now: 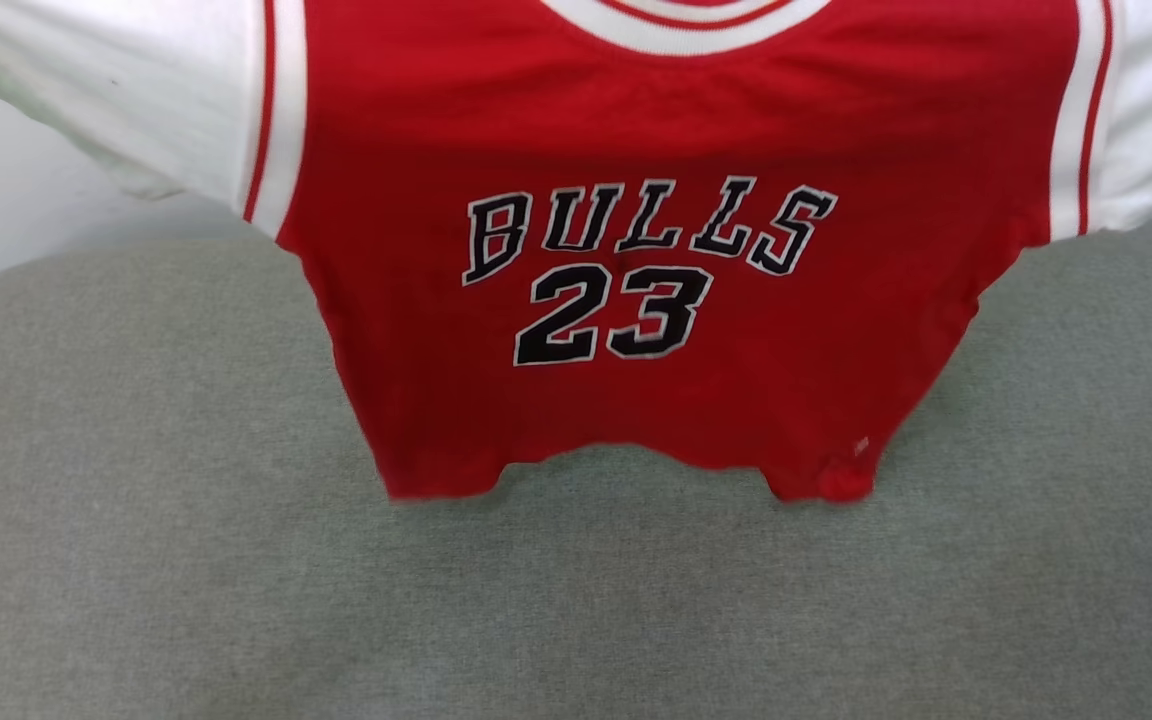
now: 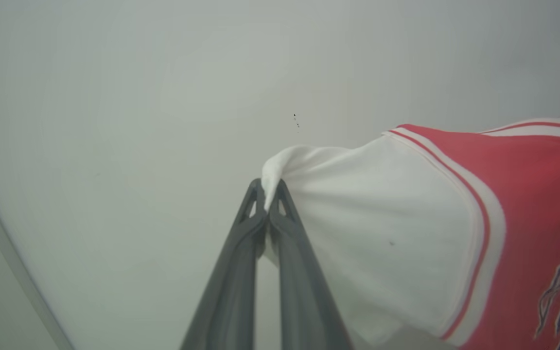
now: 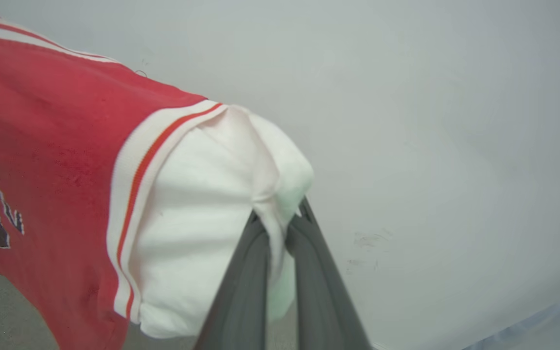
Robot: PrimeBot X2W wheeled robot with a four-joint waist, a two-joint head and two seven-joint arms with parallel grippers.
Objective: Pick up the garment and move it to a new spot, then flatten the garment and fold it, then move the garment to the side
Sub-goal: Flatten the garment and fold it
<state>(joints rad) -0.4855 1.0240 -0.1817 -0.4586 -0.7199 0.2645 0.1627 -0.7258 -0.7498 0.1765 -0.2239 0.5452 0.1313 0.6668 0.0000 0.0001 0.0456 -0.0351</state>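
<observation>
The left gripper (image 2: 266, 187) is clenched on the bunched end of one white sleeve (image 2: 372, 233). Its two dark fingers meet at the tips with the cloth pinched between them, and the rest of the shirt spreads away toward 3 o'clock in the left wrist view. The right gripper (image 3: 280, 211) is likewise clamped on the other white sleeve (image 3: 202, 223). A fold of cloth runs down between its fingers, and the shirt's body spreads toward 9 o'clock in the right wrist view.

A grey fabric surface (image 1: 186, 560) takes up the lower part of the head view, from about 8 o'clock round to 4 o'clock. A pale wall (image 2: 114, 97) stands behind both grippers.

The garment (image 1: 636, 120) hangs spread between the two grips, front facing the head camera. Its red body drops from 12 o'clock to the middle of the view, and its sleeves stretch out toward 10 and 2 o'clock. The hem rises in the middle and ends in two low corners, which lie close over the grey surface — whether they touch it is hard to tell, since that edge is blurred.

White-and-red striped trim borders each armhole and the neck at 12 o'clock. Black white-outlined "BULLS" lettering (image 1: 648, 228) arcs across the chest with the number 23 (image 1: 614, 313) just below it. A tiny pale tag (image 1: 861, 446) sits near the hem corner at about 5 o'clock.
</observation>
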